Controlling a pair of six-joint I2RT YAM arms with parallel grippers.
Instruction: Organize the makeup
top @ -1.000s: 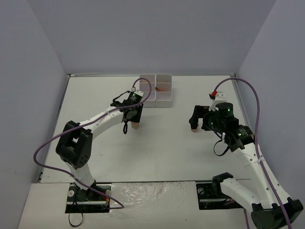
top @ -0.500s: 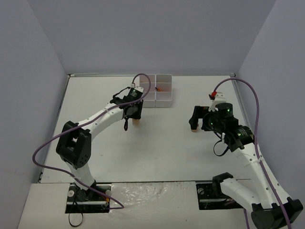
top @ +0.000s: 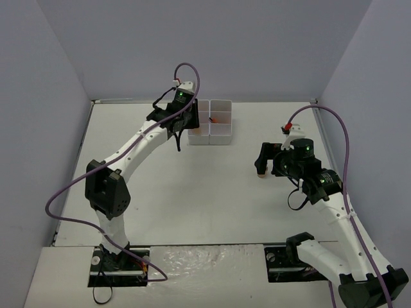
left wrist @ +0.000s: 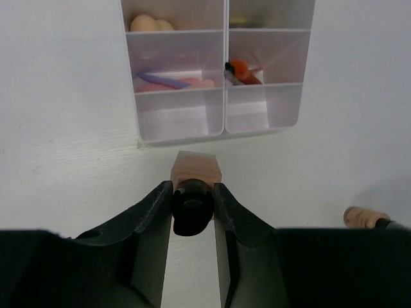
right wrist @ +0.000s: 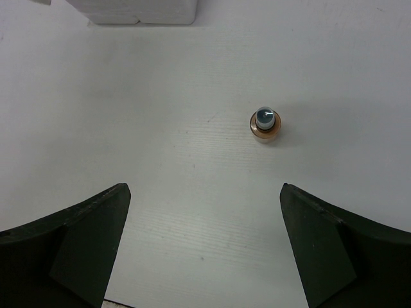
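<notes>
My left gripper (left wrist: 192, 187) is shut on the black cap of a tan bottle (left wrist: 198, 165) and holds it just short of the near wall of the white compartment box (left wrist: 212, 131). In the top view this gripper (top: 186, 127) is at the box's (top: 219, 136) left front corner. The box holds peach sponges (left wrist: 151, 24), pink and blue sticks (left wrist: 170, 81) and a small orange-and-black item (left wrist: 241, 70). My right gripper (right wrist: 205, 192) is open and empty, above a second tan bottle (right wrist: 264, 124) that stands upright on the table (top: 261, 172).
The box's two nearest compartments look empty in the left wrist view. A tan cylindrical object (left wrist: 363, 217) shows at the lower right of that view, partly hidden by the gripper body. Grey walls close in the white table (top: 128, 192) on three sides.
My left arm has moved up and away toward the compartment box, carrying the tan bottle. The right arm and the bottle below it have not moved.
</notes>
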